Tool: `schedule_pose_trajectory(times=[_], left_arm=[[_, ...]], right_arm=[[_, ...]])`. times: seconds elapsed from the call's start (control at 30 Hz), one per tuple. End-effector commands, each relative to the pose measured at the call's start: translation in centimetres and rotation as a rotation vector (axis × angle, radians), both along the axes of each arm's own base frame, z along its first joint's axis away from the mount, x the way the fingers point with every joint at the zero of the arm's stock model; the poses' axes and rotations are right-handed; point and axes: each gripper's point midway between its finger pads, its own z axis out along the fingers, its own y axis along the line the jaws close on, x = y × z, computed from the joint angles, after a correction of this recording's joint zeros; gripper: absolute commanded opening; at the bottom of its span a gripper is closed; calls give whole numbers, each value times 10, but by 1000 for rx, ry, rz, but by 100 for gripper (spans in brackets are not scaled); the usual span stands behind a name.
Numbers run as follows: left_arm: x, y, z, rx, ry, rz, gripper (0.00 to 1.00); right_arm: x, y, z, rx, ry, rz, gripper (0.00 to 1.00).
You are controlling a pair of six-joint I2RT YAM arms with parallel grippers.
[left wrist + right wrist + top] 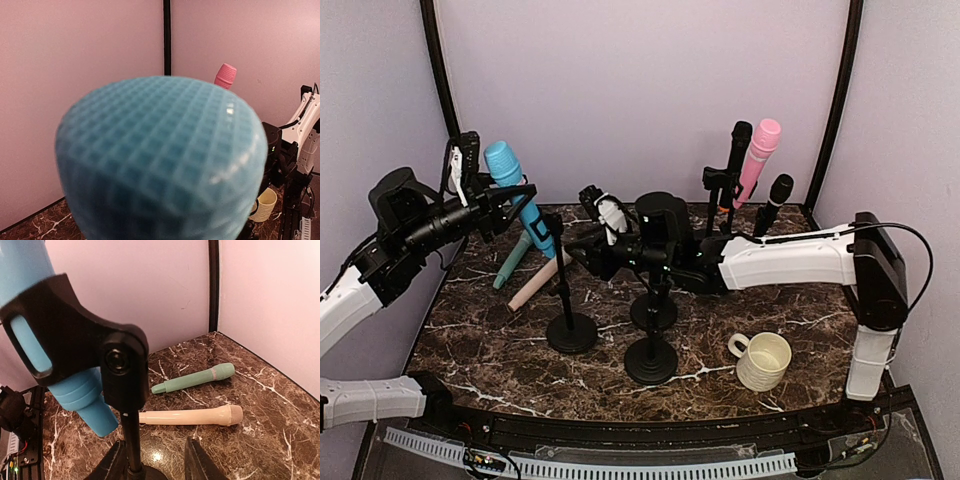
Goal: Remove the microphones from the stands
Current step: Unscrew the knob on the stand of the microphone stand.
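Blue microphone [506,165], seated in the black clip [75,327] and pinched below its head by the left gripper [515,205], is best drawn out along its axis once the stand pole [131,440] is clamped by the right gripper [155,461], jaws currently spread just short of it.

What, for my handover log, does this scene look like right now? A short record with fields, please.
blue microphone: seated in the black clip, tilted, head up
stand: upright on the table
left claw: closed on the blue microphone, between head and clip
right claw: open, fingers just short of the stand's pole
lying loose: green microphone and cream microphone, side by side on the table
task: microphone not yet out of the clip
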Motion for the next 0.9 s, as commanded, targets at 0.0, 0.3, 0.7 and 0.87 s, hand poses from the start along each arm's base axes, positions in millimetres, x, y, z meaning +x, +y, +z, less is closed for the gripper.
schedule_pose_trajectory(times=[0.0,0.3,0.7,0.87], left_arm=[[-2,17,57,-108,-138,87,19],[10,28,69,-146,-165,181,19],[4,31,47,-156,-169,179,17],[4,29,41,-152,-159,162,17]], right_arm=[[-4,-7,22,35,28,-138,45],[-21,-3,6,40,241,-278,70],[-7,32,-17,44,234,-314,62],[9,45,-27,18,190,-342,52]])
